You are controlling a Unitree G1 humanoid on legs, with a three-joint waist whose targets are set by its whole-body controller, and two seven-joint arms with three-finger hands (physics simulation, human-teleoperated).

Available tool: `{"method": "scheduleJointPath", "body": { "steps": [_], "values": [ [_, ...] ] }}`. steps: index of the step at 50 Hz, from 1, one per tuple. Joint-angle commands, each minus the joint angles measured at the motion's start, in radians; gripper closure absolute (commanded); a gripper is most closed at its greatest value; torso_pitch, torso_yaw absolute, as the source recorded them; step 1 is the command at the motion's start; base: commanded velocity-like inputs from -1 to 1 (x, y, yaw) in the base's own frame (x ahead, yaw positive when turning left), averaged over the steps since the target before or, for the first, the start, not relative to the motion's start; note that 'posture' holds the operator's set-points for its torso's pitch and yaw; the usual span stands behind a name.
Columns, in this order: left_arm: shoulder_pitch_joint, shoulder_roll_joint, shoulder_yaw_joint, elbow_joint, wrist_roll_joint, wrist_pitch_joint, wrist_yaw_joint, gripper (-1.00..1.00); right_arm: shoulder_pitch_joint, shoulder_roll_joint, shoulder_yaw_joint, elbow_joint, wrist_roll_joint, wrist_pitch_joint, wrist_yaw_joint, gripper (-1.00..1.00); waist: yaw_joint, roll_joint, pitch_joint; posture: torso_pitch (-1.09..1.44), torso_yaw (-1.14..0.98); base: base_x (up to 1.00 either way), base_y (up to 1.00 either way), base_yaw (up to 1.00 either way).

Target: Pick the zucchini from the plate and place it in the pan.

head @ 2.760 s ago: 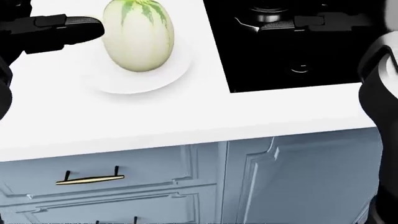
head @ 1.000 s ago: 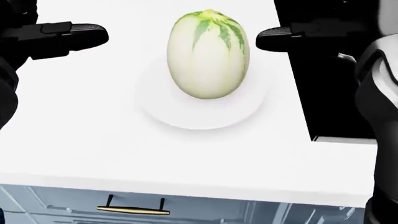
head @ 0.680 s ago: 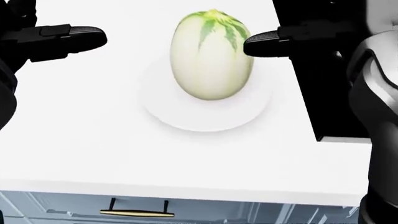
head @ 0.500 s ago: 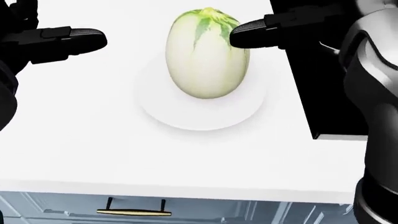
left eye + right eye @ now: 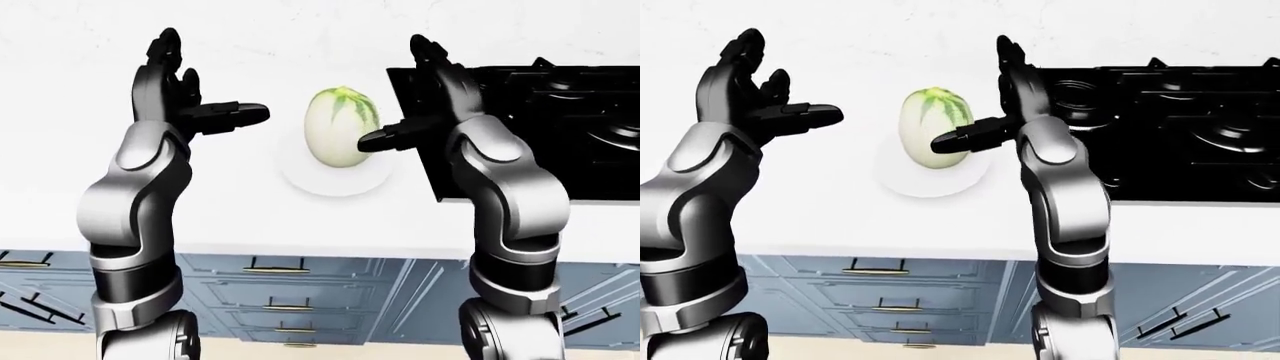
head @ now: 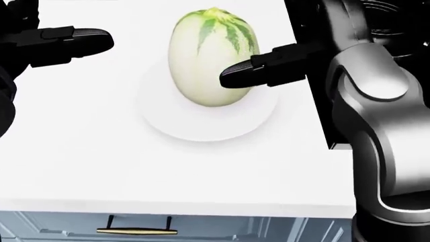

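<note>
The zucchini (image 6: 209, 56) lies on the plate (image 6: 201, 126), long axis running up the head view, with the open right hand (image 5: 425, 112) nearer, thumb tip at its right flank, while the open left hand (image 5: 185, 101) hovers well apart.

All three views look from the robot's head over its raised arms, down at the white counter (image 5: 250, 225). The head view sits closest and steepest, cropped to what lies between the two thumbs. The eye views stand farther off, nearly alike, and share the plate (image 5: 335, 178), stove (image 5: 1160, 127) and drawers (image 5: 880, 300).
</note>
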Motion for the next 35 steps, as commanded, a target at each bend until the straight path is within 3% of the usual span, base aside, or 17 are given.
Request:
{"method": "scheduleJointPath", "body": {
  "steps": [1, 13, 35],
  "values": [
    [-0.032, 0.011, 0.009, -0.034, 0.001, -0.027, 0.001, -1.00, -0.024, -0.003, -0.006, -0.023, -0.020, -0.046, 0.008, -1.00, 0.000, 0.002, -0.028, 0.00, 0.00, 0.00, 0.00, 0.00],
    [-0.028, 0.012, 0.012, -0.028, 0.003, -0.032, -0.001, -1.00, -0.003, 0.039, 0.019, 0.073, -0.106, -0.138, 0.042, -1.00, -0.003, 0.005, -0.031, 0.00, 0.00, 0.00, 0.00, 0.00],
    [-0.030, 0.010, 0.009, -0.027, 0.004, -0.031, -0.002, -1.00, -0.084, 0.072, 0.028, 0.319, -0.142, -0.250, 0.066, -1.00, -0.005, 0.010, -0.034, 0.00, 0.00, 0.00, 0.00, 0.00]
  ]
}}
